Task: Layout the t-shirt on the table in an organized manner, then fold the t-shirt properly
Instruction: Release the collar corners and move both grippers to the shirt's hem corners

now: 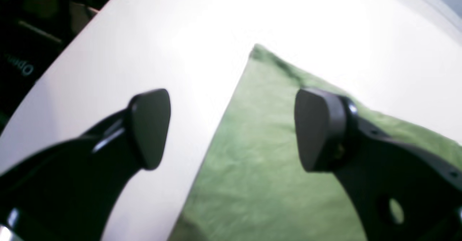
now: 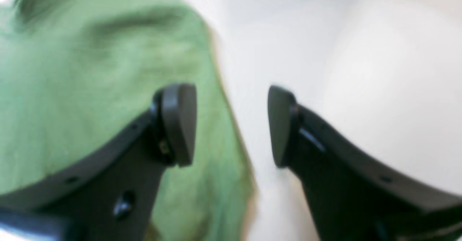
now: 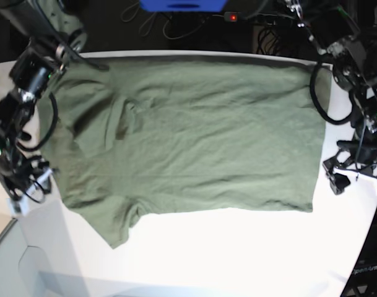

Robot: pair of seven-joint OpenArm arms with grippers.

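Note:
The olive-green t-shirt (image 3: 194, 136) lies spread flat on the white table (image 3: 238, 253), hem toward the right, sleeves and neck toward the left. My left gripper (image 3: 334, 176) hovers at the shirt's lower right hem corner. In the left wrist view it (image 1: 234, 129) is open, one finger over the cloth (image 1: 260, 154) and the other over bare table (image 1: 180, 35). My right gripper (image 3: 33, 182) sits by the lower left sleeve. In the right wrist view it (image 2: 231, 125) is open and straddles the shirt's edge (image 2: 90, 71), holding nothing.
A blue object (image 3: 182, 5) and cables (image 3: 262, 18) lie behind the table's far edge. The table's curved edge (image 3: 27, 253) runs along the lower left. Dark equipment (image 1: 29, 35) stands beyond the table in the left wrist view.

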